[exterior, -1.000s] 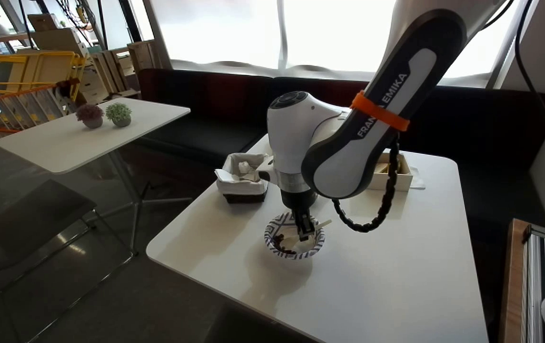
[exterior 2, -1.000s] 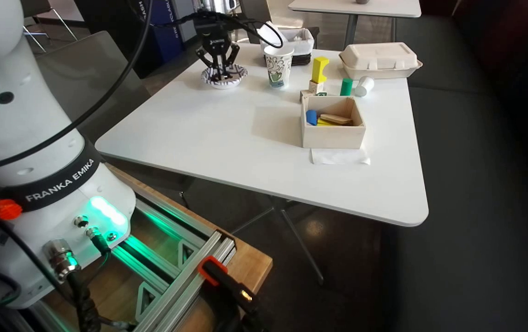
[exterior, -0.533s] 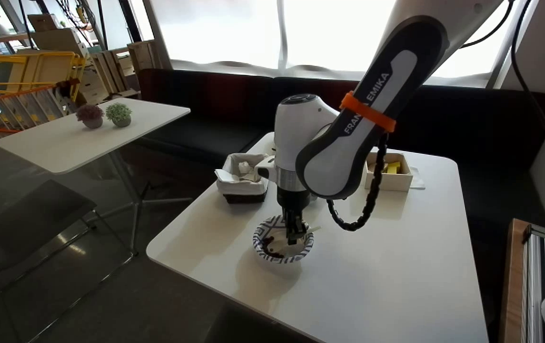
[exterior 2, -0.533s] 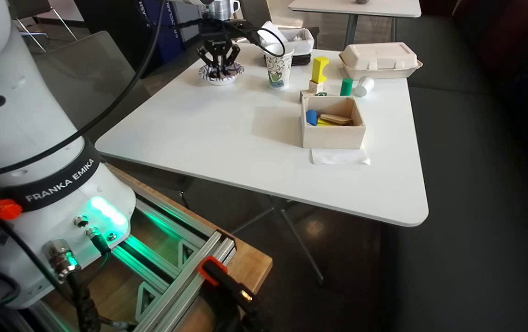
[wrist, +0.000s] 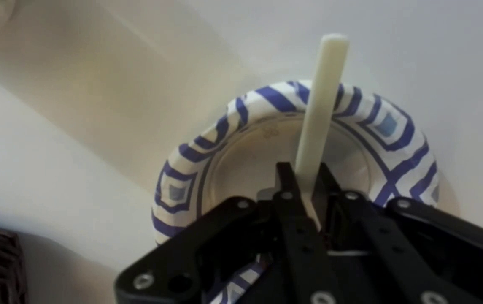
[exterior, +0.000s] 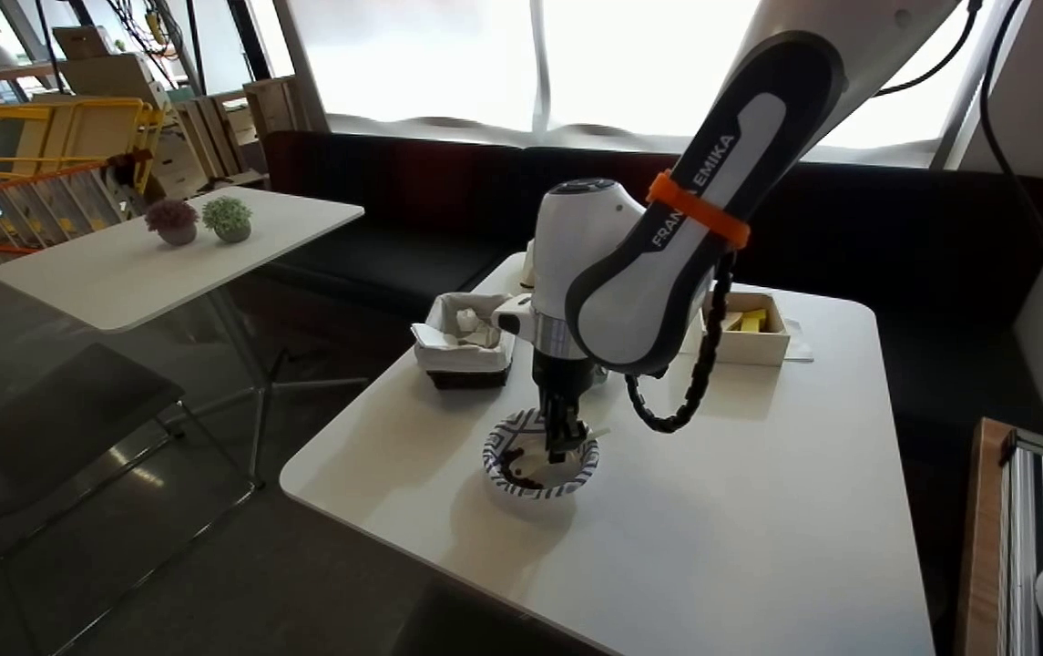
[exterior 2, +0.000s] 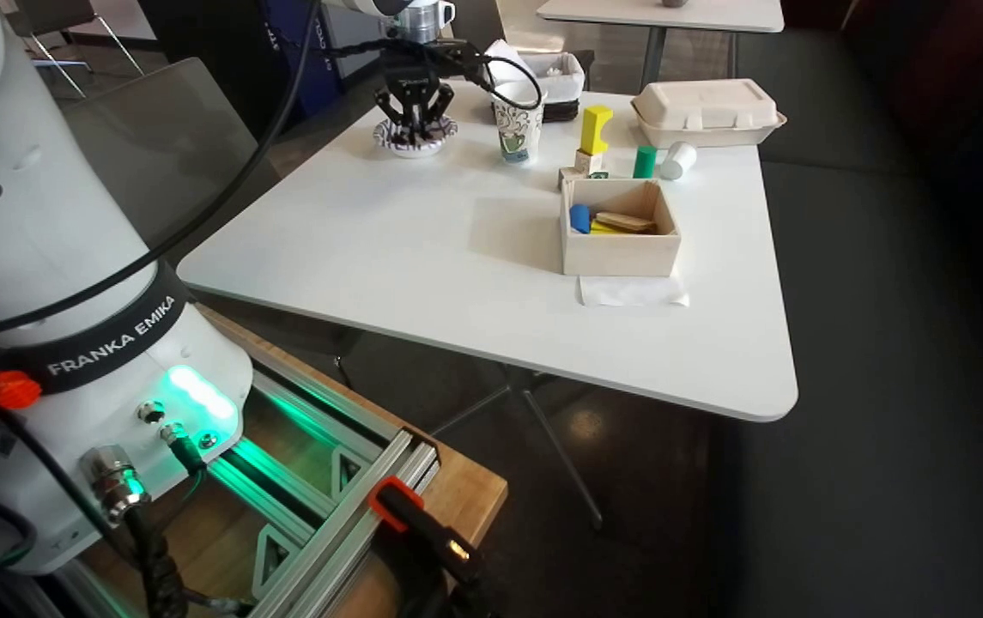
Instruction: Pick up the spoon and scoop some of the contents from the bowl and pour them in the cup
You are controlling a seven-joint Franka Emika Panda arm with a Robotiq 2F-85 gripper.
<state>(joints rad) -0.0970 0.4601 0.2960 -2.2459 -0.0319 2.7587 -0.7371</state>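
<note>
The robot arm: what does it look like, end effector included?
The arm is rounded, white and black, with an orange strap, a black segmented cable and a silver collar. A black ring low on it reads FRANKA EMIKA. The end effector is black, with grey screws.

Bowl [exterior: 537, 492] shifted slightly leftward in an exterior view, fingers [wrist: 285, 179] and spoon [wrist: 317, 118] too

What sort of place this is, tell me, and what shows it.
Probably a café-style break area: a long dark bench seat, a white table with a dark chair nearby, and a takeaway-style clamshell box.
</note>
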